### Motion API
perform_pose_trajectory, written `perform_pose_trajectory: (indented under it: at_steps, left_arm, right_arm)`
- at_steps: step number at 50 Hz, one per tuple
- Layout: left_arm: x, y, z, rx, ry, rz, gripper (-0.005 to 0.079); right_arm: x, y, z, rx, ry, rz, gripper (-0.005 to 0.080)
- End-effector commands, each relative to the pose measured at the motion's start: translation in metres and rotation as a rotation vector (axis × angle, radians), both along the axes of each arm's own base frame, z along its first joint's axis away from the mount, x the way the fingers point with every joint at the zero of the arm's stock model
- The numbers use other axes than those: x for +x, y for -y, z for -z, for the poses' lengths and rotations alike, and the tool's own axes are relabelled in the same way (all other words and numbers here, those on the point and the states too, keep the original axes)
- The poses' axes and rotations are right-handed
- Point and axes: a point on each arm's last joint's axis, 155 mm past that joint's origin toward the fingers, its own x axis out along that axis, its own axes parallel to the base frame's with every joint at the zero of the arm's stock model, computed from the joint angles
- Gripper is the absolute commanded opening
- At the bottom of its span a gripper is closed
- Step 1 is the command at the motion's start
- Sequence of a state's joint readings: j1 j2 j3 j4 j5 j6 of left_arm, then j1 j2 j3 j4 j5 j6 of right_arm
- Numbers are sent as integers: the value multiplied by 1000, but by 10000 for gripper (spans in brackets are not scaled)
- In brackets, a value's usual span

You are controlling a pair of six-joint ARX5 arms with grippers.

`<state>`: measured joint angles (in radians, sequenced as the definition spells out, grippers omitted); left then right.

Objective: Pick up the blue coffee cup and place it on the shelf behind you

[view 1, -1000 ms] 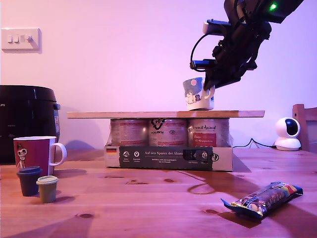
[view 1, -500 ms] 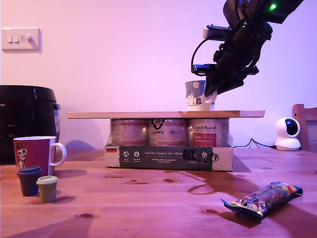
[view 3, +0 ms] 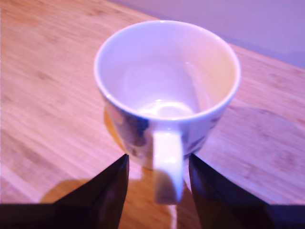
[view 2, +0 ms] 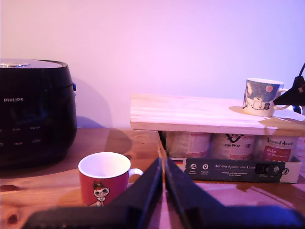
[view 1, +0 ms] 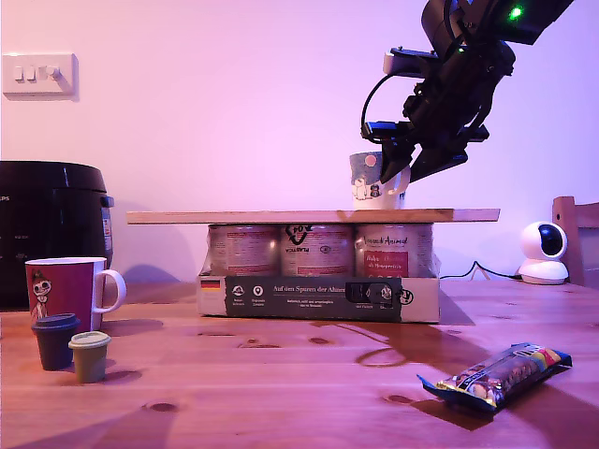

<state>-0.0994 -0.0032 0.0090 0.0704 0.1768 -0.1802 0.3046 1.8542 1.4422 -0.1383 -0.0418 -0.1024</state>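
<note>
The blue coffee cup (view 1: 372,182) stands upright on the shelf (view 1: 281,216), a light wood plank, toward the exterior view's right. My second gripper (view 1: 404,173) is open at its handle side. In the second wrist view the cup (view 3: 167,90) rests on the plank (view 3: 47,95), and the white handle lies between the spread jaws of my second gripper (view 3: 157,164) without being pinched. My first gripper (view 2: 163,164) is shut on nothing, low over the table, and looks at the cup (view 2: 259,97) on the shelf (view 2: 190,114) from afar.
A cardboard tray of cans (view 1: 318,295) carries the plank. A red mug (view 1: 65,290), a dark blue capsule cup (view 1: 54,340) and a green one (view 1: 90,355) stand at the exterior view's left by a black cooker (view 1: 47,224). A snack bar (view 1: 496,374) and a white camera (view 1: 543,251) sit at its right.
The cup went from tilted in the gripper just above the plank to standing upright on it. My second gripper's jaws have since spread apart and let go of the handle.
</note>
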Motion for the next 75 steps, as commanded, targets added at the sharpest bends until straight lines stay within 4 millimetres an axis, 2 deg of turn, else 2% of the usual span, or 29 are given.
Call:
perform_pose_trajectory:
  at_steps: [1, 9, 19, 29, 33, 43, 53, 66, 75]
  left_arm:
    - [-2, 0, -7, -5, 20, 0, -21]
    - [-2, 0, -7, -5, 20, 0, -21]
    - [-2, 0, -7, -5, 20, 0, -21]
    - [-2, 0, -7, -5, 20, 0, -21]
    - [-2, 0, -7, -5, 20, 0, -21]
    - [-1, 0, -5, -4, 12, 0, -21]
    - [0, 0, 10, 1, -46, 0, -20]
    - [-1, 0, 38, 13, -160, 0, -20]
    - [-1, 0, 38, 13, -159, 0, -20]
  right_arm:
    - [-5, -4, -29, 17, 51, -9, 361]
    - [-12, 2, -44, 9, 65, 6, 361]
    - [-27, 9, -42, -13, 9, 13, 361]
    - [-54, 14, -38, -39, -80, 8, 342]
    - [-66, 17, -38, -41, -116, 13, 271]
    - [-89, 16, -58, -14, -127, -21, -18]
    - [-107, 14, -80, 11, -77, -38, -13]
    - [-132, 15, -77, 19, 28, -9, -13]
    - [-154, 20, -78, 45, 117, 1, -13]
